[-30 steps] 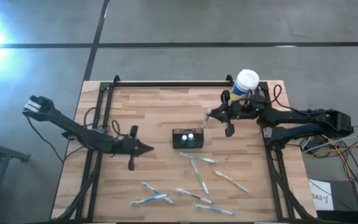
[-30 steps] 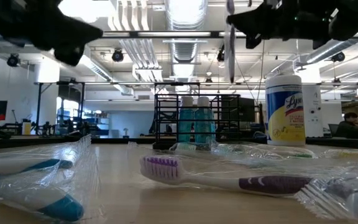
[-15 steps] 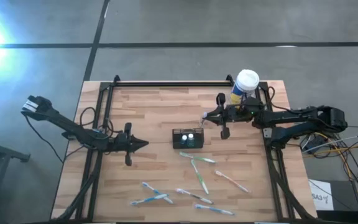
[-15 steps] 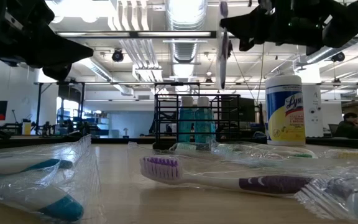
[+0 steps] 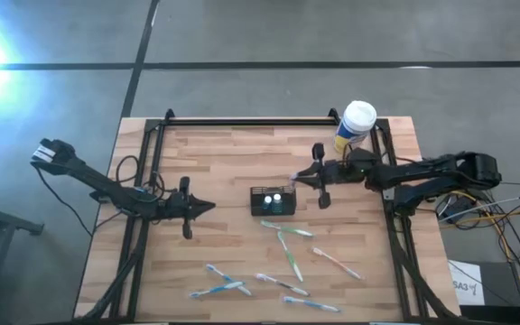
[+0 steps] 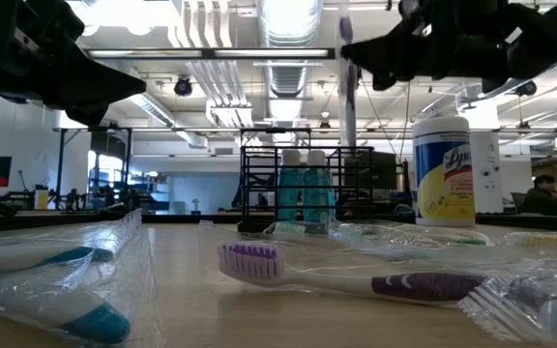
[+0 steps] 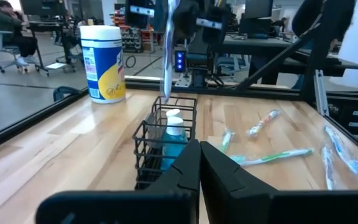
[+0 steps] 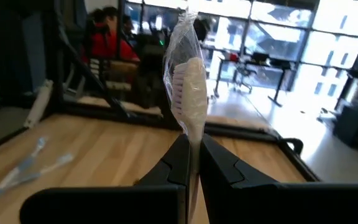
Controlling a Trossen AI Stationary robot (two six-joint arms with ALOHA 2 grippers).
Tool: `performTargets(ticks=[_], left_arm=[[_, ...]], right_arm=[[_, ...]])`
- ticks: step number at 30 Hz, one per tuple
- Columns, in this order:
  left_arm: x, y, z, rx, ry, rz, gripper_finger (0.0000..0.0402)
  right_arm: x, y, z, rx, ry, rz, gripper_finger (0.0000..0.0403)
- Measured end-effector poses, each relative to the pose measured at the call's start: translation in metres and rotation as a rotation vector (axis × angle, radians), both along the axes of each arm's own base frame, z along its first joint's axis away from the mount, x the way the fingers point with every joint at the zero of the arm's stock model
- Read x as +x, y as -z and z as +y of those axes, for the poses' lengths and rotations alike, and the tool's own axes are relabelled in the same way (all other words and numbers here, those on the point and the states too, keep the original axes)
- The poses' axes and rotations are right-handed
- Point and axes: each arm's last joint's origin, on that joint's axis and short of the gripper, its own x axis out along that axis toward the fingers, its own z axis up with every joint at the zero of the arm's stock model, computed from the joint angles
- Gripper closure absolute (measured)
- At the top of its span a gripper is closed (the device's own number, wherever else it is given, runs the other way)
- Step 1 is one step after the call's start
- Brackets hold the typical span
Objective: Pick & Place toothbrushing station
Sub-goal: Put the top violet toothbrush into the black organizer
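you have a big wooden desk (image 5: 224,181) in front of you, with a black frame round it. both dark arms reach in over it from the sides.

the yellow canister with the white cap (image 5: 357,125) stands at the far edge, near the right arm. it is not part of this job.

the toothbrushing station (image 5: 273,201) is the small black wire box near the middle of the desk. it stands upright with two blue bottles (image 7: 171,134) inside it.

more toothbrushes in clear wrap (image 5: 289,246) lie loose on the near part of the desk, the nearest ones right by the box.

your right pincer (image 5: 307,175) hangs above the desk, just beside the far right corner of the box. it is clenched on a wrapped toothbrush (image 8: 188,78). in the low view the brush hangs up and down over the box.

your left pincer (image 5: 208,208) waits to the left of the box, clenched with nothing in it.

it looks like you are in the step of bringing this brush to the box. next, you likely need to line the low end of the brush up over an open slot, then go down slowly. the wrap could catch on the wires, so keep the brush straight.
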Motion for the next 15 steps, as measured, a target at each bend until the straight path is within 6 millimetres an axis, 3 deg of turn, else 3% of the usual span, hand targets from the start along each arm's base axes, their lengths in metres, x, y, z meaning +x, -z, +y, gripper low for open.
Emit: performTargets(ticks=[15], left_arm=[[0.001,-0.003,0.000,-0.034,-0.003,-0.013,0.0395]], right_arm=[[0.006,0.045,0.008,0.059,0.087,-0.018,0.0390]])
